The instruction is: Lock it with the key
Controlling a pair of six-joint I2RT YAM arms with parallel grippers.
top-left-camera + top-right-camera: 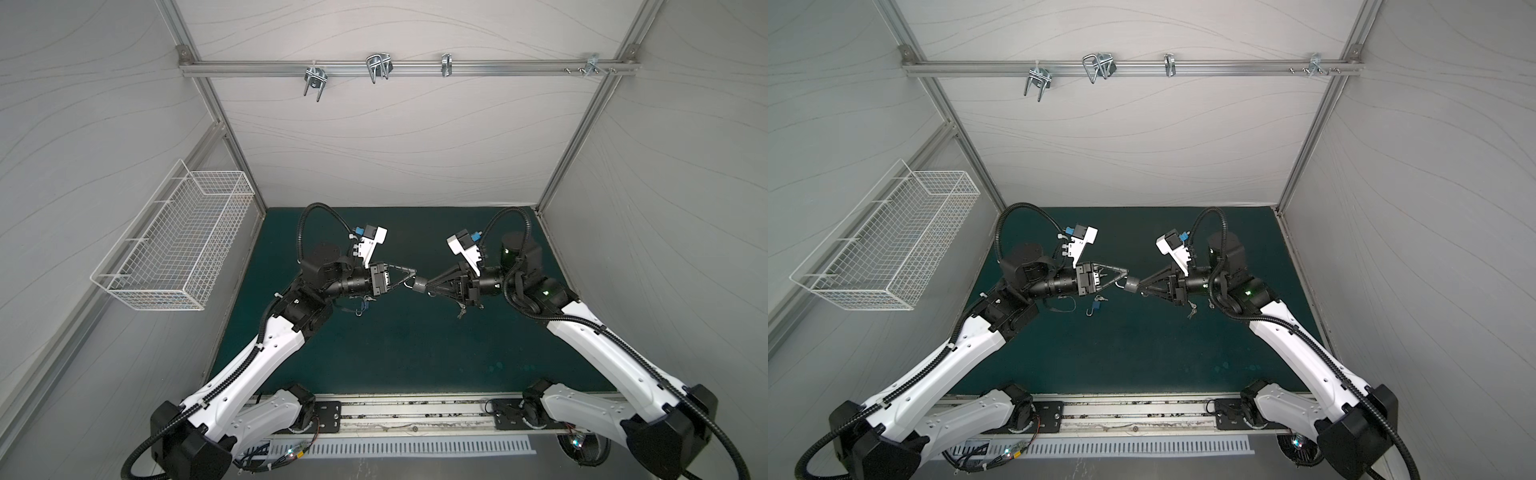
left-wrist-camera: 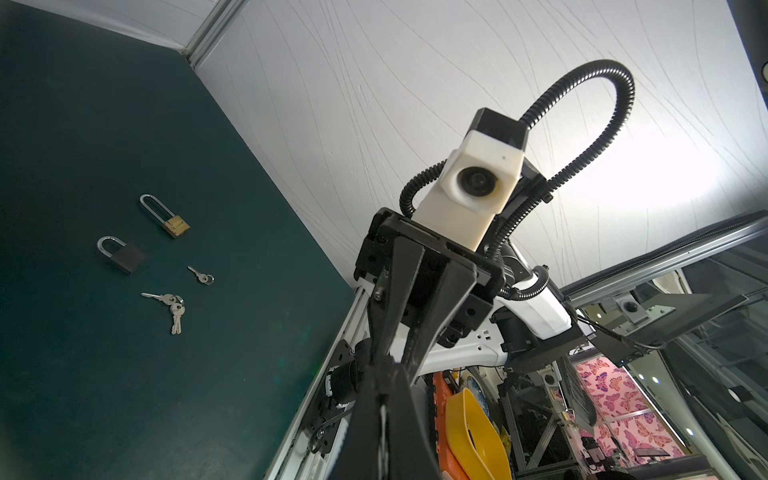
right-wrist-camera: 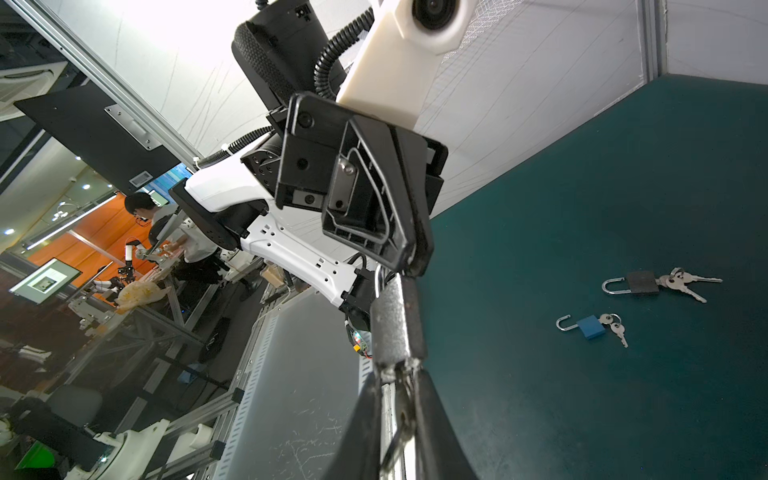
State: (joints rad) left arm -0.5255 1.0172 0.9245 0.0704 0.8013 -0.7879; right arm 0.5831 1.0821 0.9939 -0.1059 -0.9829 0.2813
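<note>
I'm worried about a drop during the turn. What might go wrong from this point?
The padlock hangs in mid-air, pinched only at its shackle end by the left gripper. A twist could swing it loose and drop it onto the mat. The right gripper seems to hold the key with just its tips, so it may slip instead of turning.

We hold our left arm [image 1: 266,353] and right arm [image 1: 602,345] raised above the worktop [image 1: 415,353], wrists level, pointing at each other. Our left claw [image 1: 412,274] is clamped on the padlock [image 1: 419,284] shackle; our right claw [image 1: 430,286] pinches the key [image 3: 405,376] at its base.
</note>
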